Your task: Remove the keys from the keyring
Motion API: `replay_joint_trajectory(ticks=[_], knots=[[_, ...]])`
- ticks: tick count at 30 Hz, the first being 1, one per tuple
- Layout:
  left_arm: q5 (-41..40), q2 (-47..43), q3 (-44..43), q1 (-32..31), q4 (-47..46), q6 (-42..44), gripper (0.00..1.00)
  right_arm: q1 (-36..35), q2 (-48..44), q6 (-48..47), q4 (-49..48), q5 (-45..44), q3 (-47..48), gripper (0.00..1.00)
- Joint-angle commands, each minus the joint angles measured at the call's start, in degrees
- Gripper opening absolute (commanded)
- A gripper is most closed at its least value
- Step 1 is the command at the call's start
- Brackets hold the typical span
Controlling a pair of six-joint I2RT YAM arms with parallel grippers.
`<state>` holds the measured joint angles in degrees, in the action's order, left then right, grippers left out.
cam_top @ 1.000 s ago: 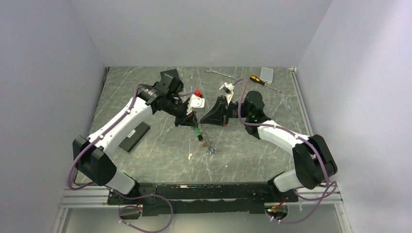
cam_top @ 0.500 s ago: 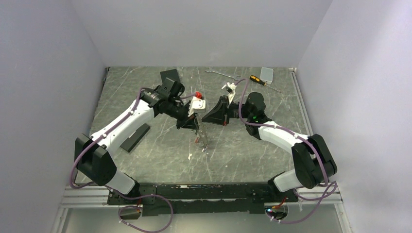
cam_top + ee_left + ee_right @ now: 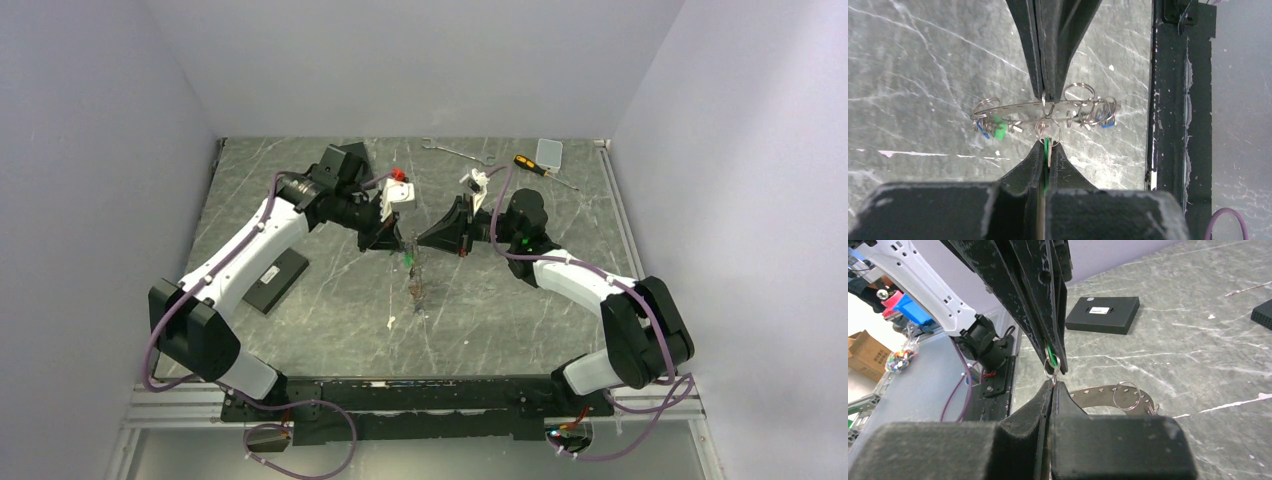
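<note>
The keyring (image 3: 1018,107) is a thin grey perforated metal ring, seen edge-on in the left wrist view and hanging above the table. Keys with a green tag (image 3: 999,131) and blue tags (image 3: 1106,124) dangle from it on small split rings. My left gripper (image 3: 1048,146) is shut on a green-tagged key (image 3: 1046,145) whose split ring (image 3: 1048,131) hangs on the keyring. My right gripper (image 3: 1053,385) is shut on a small split ring, tip to tip with the left gripper (image 3: 1054,366). In the top view both grippers meet at mid-table (image 3: 412,240), with the keyring (image 3: 419,285) hanging below them.
A black box (image 3: 275,280) lies at the left, also in the right wrist view (image 3: 1103,314). A second black box (image 3: 350,160) sits at the back. A wrench (image 3: 450,150), a screwdriver (image 3: 535,168) and a small clear case (image 3: 549,152) lie at the back right.
My left gripper has moved back with the key. The dangling keyring and keys now hang straighter under the two grippers. The right arm has barely moved.
</note>
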<state>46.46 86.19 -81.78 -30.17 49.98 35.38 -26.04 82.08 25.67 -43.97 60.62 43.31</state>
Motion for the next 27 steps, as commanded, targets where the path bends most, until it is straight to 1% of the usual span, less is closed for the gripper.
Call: replay_joint_trajectory(ticks=[1,3,4,7,10,14,18,23,27], knots=[[1.0,-0.8,-4.5,0.5,0.6,-3.2,0.00,0.6,-0.8,-3.2,-3.1,-1.7,0.6,0.00],[0.9,-0.8,-5.7,0.5,0.9,-3.1,0.00,0.5,-0.8,-4.6,-2.0,-1.6,0.6,0.00],[0.9,-0.8,-6.2,0.5,1.0,-2.8,0.00,0.5,-0.7,-5.0,-1.7,-1.4,0.4,0.02],[0.1,-0.3,-8.3,0.5,2.0,-1.5,0.00,0.5,-0.6,-7.7,1.1,-0.6,0.6,0.21],[0.2,0.1,-9.9,0.5,4.4,2.1,0.00,0.5,-1.1,-13.8,8.0,0.7,1.9,0.29],[0.8,0.7,-12.4,0.5,10.0,9.5,0.00,0.5,-1.7,-25.8,22.7,1.9,6.0,0.37],[1.8,1.1,-13.8,0.4,15.5,16.9,0.00,0.3,-2.1,-37.3,36.6,2.8,12.3,0.39],[2.8,1.4,-14.3,0.4,18.5,21.4,0.00,-0.9,-2.3,-45.9,48.5,2.4,18.7,0.47],[4.1,1.4,-14.0,0.4,18.6,22.1,0.00,-2.9,-2.0,-49.0,53.8,1.3,21.8,0.52]])
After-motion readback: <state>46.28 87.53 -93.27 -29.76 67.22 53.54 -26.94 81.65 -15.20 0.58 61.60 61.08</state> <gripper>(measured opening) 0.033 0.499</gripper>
